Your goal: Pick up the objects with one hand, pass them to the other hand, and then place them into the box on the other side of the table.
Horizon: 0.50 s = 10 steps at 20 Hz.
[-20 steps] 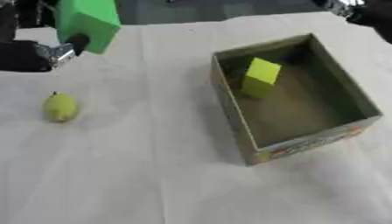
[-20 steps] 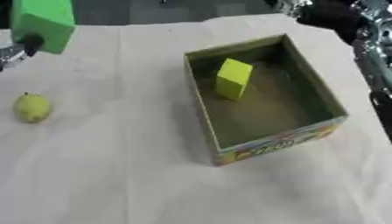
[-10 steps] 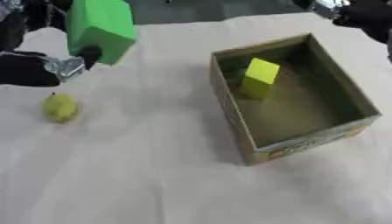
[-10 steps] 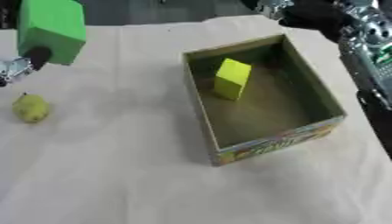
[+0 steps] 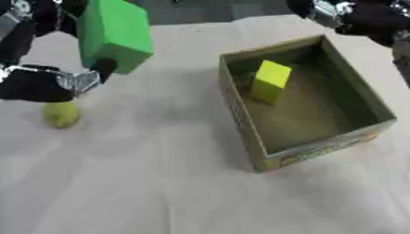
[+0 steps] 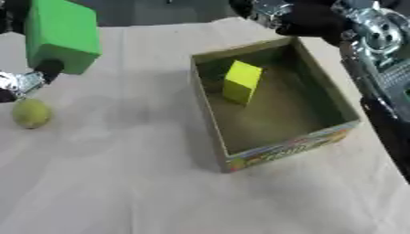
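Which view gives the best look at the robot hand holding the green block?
The left eye view. It shows the left robot hand with its fingers around the green block, above the pear-like fruit. The right eye view cuts that hand off at the picture's left edge, showing only a fingertip under the block.

There are two blocks: one large green block (image 5: 115, 33), held up off the bench (image 5: 160, 183) in the left hand (image 5: 44, 80), and one smaller yellow-green block (image 5: 270, 81), standing inside the box. There is one box (image 5: 312, 153), an open cardboard one with a printed band on its near wall. One small round yellow-green fruit (image 5: 61, 114) lies on the cloth-covered bench by the left hand. Two robot hands show: the left hand, and the right hand (image 6: 288, 18) at the top, beyond the box's far corner.
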{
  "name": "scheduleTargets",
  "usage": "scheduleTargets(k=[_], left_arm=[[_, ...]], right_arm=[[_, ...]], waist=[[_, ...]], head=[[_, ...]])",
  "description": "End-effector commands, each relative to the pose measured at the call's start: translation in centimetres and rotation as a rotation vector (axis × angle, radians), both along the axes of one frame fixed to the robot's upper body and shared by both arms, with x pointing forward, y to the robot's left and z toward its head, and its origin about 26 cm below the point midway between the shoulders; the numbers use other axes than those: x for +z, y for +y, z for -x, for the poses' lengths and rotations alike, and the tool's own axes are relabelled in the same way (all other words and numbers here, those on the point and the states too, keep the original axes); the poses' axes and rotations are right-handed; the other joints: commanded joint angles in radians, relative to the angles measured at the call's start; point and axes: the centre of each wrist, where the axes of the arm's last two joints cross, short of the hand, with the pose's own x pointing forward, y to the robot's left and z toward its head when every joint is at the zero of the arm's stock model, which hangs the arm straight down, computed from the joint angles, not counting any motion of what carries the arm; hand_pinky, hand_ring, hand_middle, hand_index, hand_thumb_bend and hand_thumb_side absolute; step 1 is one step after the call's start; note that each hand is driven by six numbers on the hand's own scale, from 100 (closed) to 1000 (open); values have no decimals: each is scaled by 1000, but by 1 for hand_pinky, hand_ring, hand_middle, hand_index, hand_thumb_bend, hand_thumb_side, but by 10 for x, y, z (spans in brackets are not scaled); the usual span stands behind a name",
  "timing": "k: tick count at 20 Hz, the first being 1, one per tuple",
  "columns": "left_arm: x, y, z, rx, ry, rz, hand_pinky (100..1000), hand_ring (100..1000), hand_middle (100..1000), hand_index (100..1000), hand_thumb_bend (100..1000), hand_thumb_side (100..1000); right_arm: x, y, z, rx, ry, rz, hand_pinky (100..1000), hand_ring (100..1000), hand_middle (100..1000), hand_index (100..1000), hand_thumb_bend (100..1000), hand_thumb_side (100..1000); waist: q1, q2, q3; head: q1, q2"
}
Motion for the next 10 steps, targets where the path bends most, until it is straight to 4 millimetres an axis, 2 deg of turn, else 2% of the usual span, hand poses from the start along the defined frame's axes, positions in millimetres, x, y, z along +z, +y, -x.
scheduleTargets(k=[1,10], left_arm=[[10,-2,10,-9,-87,-58,722,567,471,563,100,100],[10,-12,17,-52,-161,-77,721,568,474,568,100,100]], right_arm=[[11,5,7,30,-42,30,962,759,779,857,422,446],[14,16,6,89,-25,115,954,767,790,867,431,466]], waist=[[10,-44,0],[6,-46,2]], head=[[0,1],[2,1]])
